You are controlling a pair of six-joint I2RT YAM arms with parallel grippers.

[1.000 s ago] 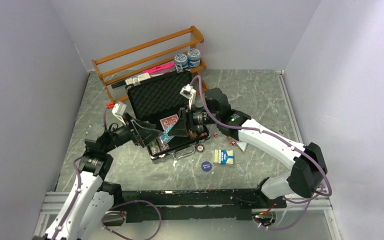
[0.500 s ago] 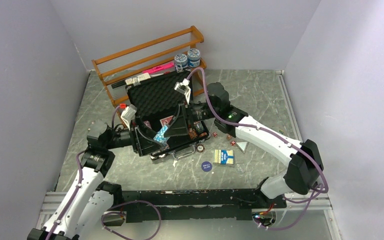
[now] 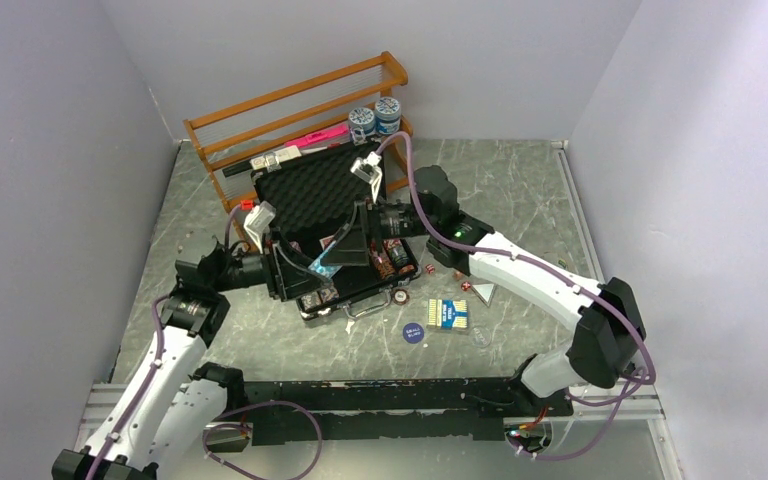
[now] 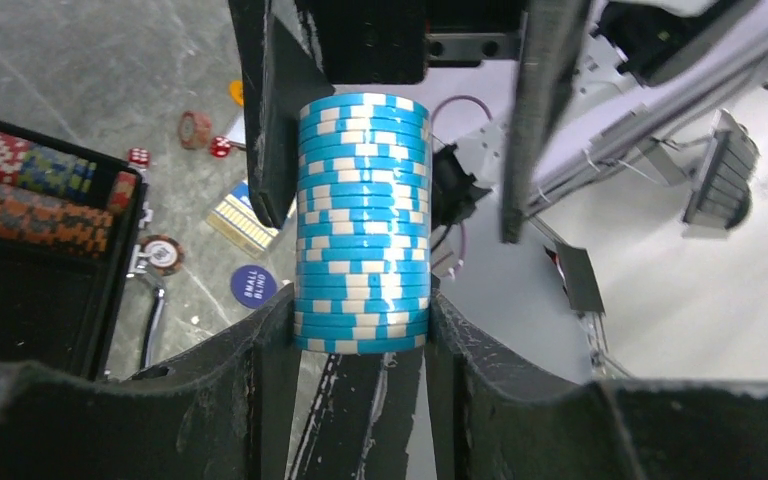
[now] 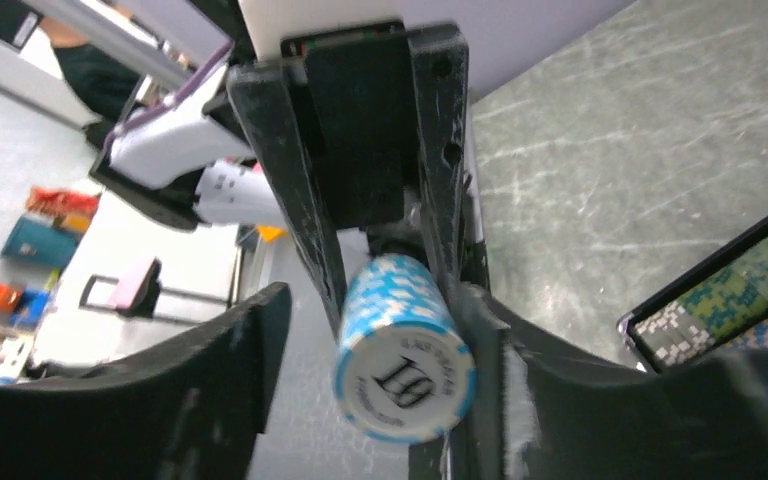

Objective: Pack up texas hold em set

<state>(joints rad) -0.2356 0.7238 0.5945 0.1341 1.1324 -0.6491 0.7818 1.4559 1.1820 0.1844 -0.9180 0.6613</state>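
small blind button [image 3: 412, 331]: flat on the counter [image 3: 520, 200], just in front of the briefcase. not packed yet.
blue card deck [image 3: 448, 314]: right beside the button, off the briefcase's front right corner. boxy and stiff, so I'd pinch it across the short sides.
red dice [image 3: 428, 269]: a few scattered to the right of the briefcase. tiny and hard, probably skittery.
briefcase [image 3: 310, 195]: open, foam lid up, handle facing the arms.
chip rows [image 4: 30, 200]: already lying in the briefcase's right end.
blue chip stack [image 4: 363, 220]: up in the air over the middle of the briefcase tray, tilted, between both arms.
left fingers [image 4: 270, 390]: clamped on the sides of one end of the stack.
right fingers [image 5: 220, 380]: spread wider than the stack around its other end. one touches it and the other is clear, so no grip there.
handling guess: chips are hard, slick and hefty for their size. the stack holds together like a rod while pinched at one end, so maybe it's wrapped, can't tell. if it's loose it'll shear and spill, so I'd squeeze it end to end and lower it flat into the tray.
orange rack [image 3: 290, 110] and jars [image 3: 375, 118]: behind the briefcase, not part of the set.
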